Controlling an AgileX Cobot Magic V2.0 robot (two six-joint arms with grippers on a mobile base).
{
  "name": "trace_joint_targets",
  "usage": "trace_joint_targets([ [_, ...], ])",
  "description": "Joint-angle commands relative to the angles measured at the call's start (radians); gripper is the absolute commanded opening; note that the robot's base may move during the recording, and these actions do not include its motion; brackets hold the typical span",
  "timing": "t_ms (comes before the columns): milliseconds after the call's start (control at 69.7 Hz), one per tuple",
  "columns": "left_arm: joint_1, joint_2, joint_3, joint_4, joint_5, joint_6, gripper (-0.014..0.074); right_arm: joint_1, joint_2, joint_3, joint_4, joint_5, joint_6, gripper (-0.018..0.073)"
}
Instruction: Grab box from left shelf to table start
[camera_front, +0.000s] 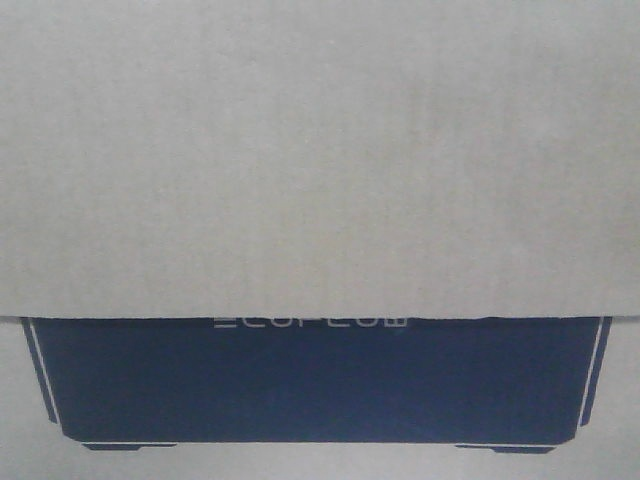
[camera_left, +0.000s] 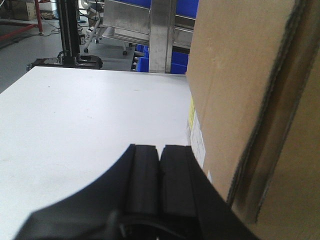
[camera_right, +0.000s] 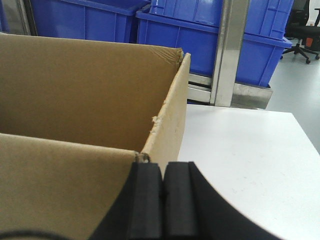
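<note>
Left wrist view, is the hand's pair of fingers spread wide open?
No, the left hand has its two black fingers pressed together with only a thin seam between them, beside the box.

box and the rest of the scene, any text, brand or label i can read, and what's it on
"ECOFLOW": white letters, top half cut off by a flap, on the navy blue print of the box in the front view.
White label on the box side in the left wrist view: print too small to read.
Yellow sticker above it: unreadable.
Blue bins in the right wrist view: no text visible.
</note>
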Motion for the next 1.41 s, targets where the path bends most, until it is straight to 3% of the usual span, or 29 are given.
trace_joint_targets([
  [0,0.0,-0.012,-0.004,-0.008,-0.093,0.004,-0.0099,-0.001,0.015,-0.023,-0.002,-0.093,-0.012,0.0057],
  [516,0.0,-0.012,-0.004,-0.008,-0.093,0.004,-0.0099,-0.001,0.015,-0.021,-0.002,-0.093,-0.012,0.0057],
  [646,0.0,-0.012,-0.004,-0.008,-0.093,0.004,-0.0099,-0.002,0.015,0.01,-0.089,-0.123,0.009,0.0057],
  [789,0.0,-0.012,-0.004,-0.008,-0.093,0.004,-0.0099,-0.002,0.014,0.112,-0.212,-0.204,0.134,0.0057],
  [1090,0.0,-0.012,-0.004,-0.008,-0.093,0.004,-0.0099,-0.003,-0.012,0.335,-0.209,-0.415,0.141,0.0057],
  [1234,0.0,-0.012,-0.004,-0.008,-0.093,0.004,-0.0099,-0.003,-0.012,0.436,-0.132,-0.556,0.143,0.0057],
  [1277,0.0,-0.012,-0.004,-0.008,-0.093,0.004,-0.0099,-0.003,-0.012,0.436,-0.088,-0.541,0.143,0.0057],
  [1392,0.0,-0.012,-0.004,-0.008,-0.093,0.004,-0.0099,-0.003,-0.012,0.436,-0.088,-0.545,0.143,0.0057],
])
